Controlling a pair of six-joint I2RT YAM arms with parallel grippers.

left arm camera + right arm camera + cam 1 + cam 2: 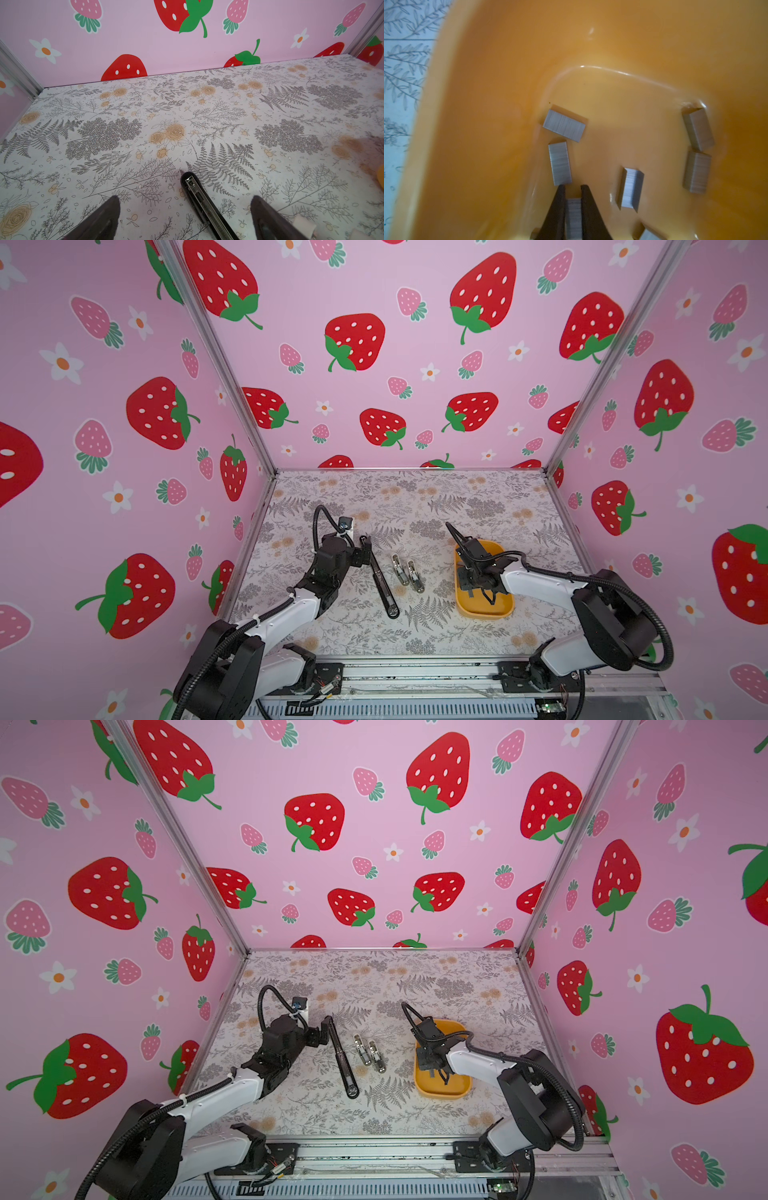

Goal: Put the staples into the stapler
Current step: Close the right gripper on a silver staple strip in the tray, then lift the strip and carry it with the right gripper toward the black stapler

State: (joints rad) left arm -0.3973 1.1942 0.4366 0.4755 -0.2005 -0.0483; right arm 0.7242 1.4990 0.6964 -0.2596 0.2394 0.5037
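Observation:
A long black stapler [380, 576] [343, 1056] lies opened out flat on the table, its metal channel facing up [199, 197]. My left gripper [365, 551] [185, 199] is open, one finger on each side of the stapler's far end without touching it. Several grey staples [564, 128] lie loose in a yellow tray [488, 104]. My right gripper [573, 187] [482, 593] reaches down into that tray and is shut on one strip of staples [573, 216], which sits between its two fingers. Another strip [560, 164] lies just past the fingertips.
Two small silver staplers [399, 570] [415, 576] lie side by side between the black stapler and the yellow tray [486, 614]. Strawberry-print walls close in the floral table on three sides.

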